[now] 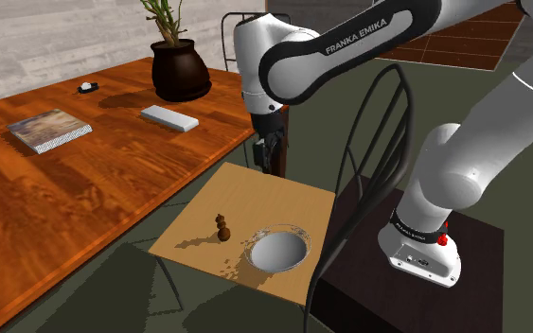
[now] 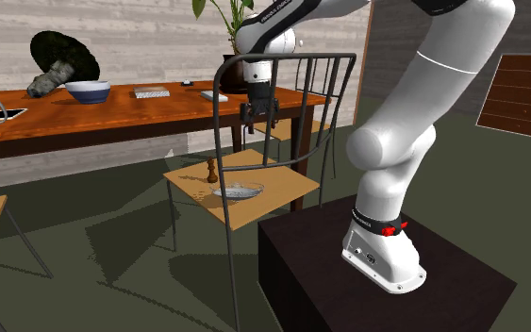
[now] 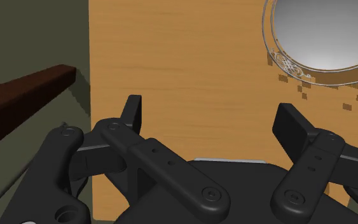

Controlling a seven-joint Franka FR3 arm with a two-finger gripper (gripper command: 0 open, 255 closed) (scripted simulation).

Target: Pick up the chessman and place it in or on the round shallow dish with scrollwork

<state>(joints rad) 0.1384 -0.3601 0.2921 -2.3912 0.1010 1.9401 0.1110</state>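
Black two-finger gripper (image 3: 212, 118) spread wide, holds nothing. Small dark-brown chessman (image 1: 222, 228) upright beside round grey scrollwork dish (image 1: 279, 253), on shoulder view's left: likely light, rigid, tippy; pinch at middle.

Arm (image 1: 463, 170) in a high arch, open claw (image 1: 270, 159) downward.

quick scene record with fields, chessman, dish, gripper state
target: dark brown chessman, upright on wooden chair seat
goal: round shallow dish, empty, beside the chessman, not touching it
gripper: gripper above the seat, fingers open, holding nothing
stage: chessman not yet grasped
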